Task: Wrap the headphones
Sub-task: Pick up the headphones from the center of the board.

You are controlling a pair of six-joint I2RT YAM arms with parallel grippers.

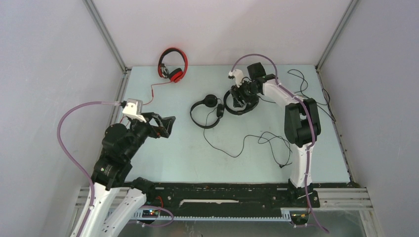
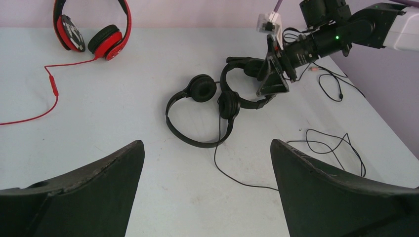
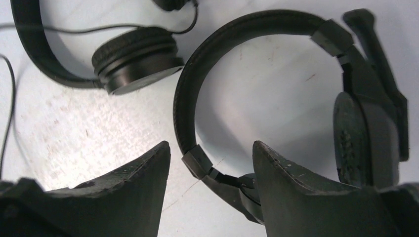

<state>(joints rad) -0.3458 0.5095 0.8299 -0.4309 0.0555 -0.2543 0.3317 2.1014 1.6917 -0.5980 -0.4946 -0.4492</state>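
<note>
**Black headset straddled by the parted right jaws; left jaws held apart with nothing in them.**

The right gripper (image 1: pixel 240 97) (image 3: pixel 211 150) is lowered over one black headset (image 2: pixel 228 69) (image 3: pixel 222 34). Its headband is seen passing between the spread jaws, though contact with either finger cannot be made out. The second black headset (image 1: pixel 211 100) (image 2: pixel 201 88) (image 3: pixel 136 59) is laid just beside those jaws on their left, and its thin black cable (image 1: pixel 267 140) is trailed loose over the table (image 1: pixel 197 163). The left gripper (image 1: pixel 168 126) (image 2: pixel 207 148) is held wide open above the table. Both black headsets are seen well ahead of its jaws, and the red headset (image 1: pixel 176 75) (image 2: pixel 106 42) is propped far ahead to their left with its red cable (image 2: pixel 49 84) unwound.
</note>
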